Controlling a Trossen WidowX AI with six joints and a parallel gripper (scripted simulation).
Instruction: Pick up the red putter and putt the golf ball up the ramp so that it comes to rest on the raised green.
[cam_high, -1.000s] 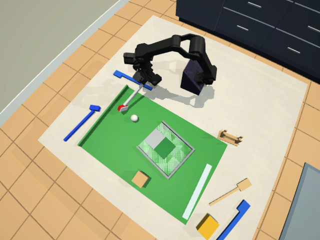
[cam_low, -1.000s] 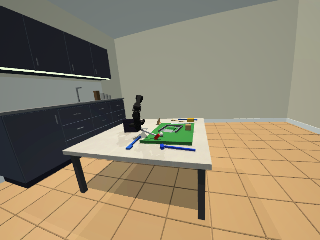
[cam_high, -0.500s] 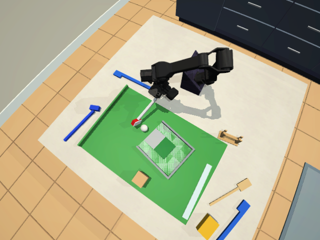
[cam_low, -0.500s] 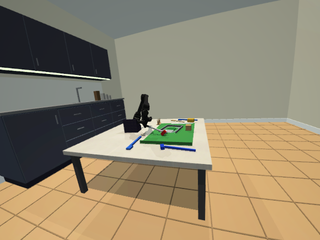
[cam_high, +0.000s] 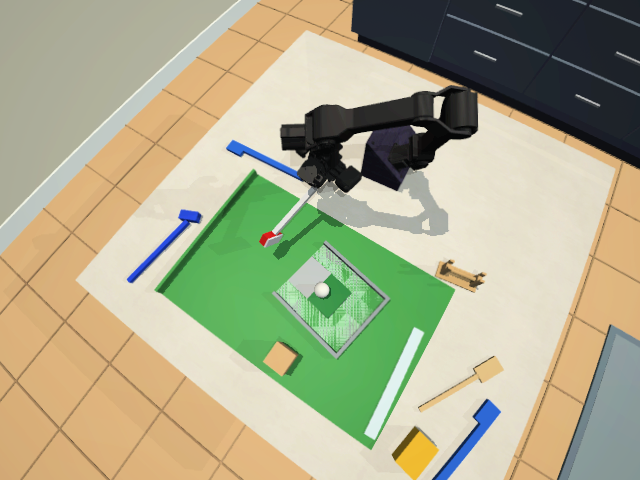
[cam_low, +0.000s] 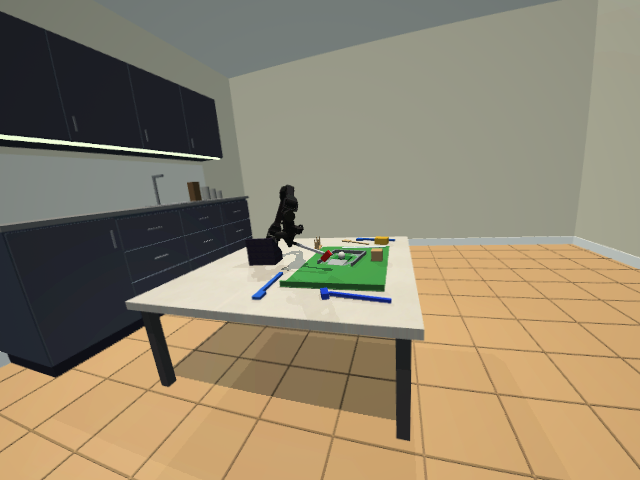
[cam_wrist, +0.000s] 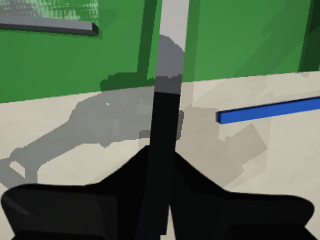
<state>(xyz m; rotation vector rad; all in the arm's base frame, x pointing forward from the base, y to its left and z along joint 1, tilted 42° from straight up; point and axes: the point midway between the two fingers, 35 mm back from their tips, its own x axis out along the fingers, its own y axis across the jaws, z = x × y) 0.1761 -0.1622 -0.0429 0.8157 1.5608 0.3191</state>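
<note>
Two things matter in the view from above, with twelve o'clock at its top edge: the line of the putter and the line from its head to the ball. Farthest left, a dark-blue mallet (cam_high: 157, 252) (cam_low: 356, 296) lies off the green mat (cam_high: 217, 268) (cam_low: 330, 280), at about eight o'clock from the hand and out of the stroke. Next comes the red head (cam_high: 269, 238) (cam_low: 326, 256) of the putter, between seven and eight o'clock from the gripper (cam_high: 316, 186) (cam_low: 293, 242) (cam_wrist: 162, 165). Its pale shaft (cam_high: 294, 210) (cam_low: 310, 249) (cam_wrist: 172, 55) runs back toward between one and two o'clock, up to the fingers, which are clenched on the putter's dark grip. The head looks lifted off the mat, its shadow standing apart from it.

Rightward, the grey ramp (cam_high: 306, 272) (cam_low: 337, 262) lies between four and five o'clock from the head. The white ball (cam_high: 321, 289) (cam_low: 341, 255) is on that same bearing, near six o'clock from the gripper and well apart from the head. It shows over the ramp-side part of the dark raised green (cam_high: 330, 306); whether it is rolling or at rest cannot be told.

The shaft's long axis lies roughly square to the ball's line. I judge the putt nearly done: the next move is to hold the head back and let the ball settle. Another push toward between four and five o'clock could send it past the green toward the far rail (cam_high: 362, 327).
</note>
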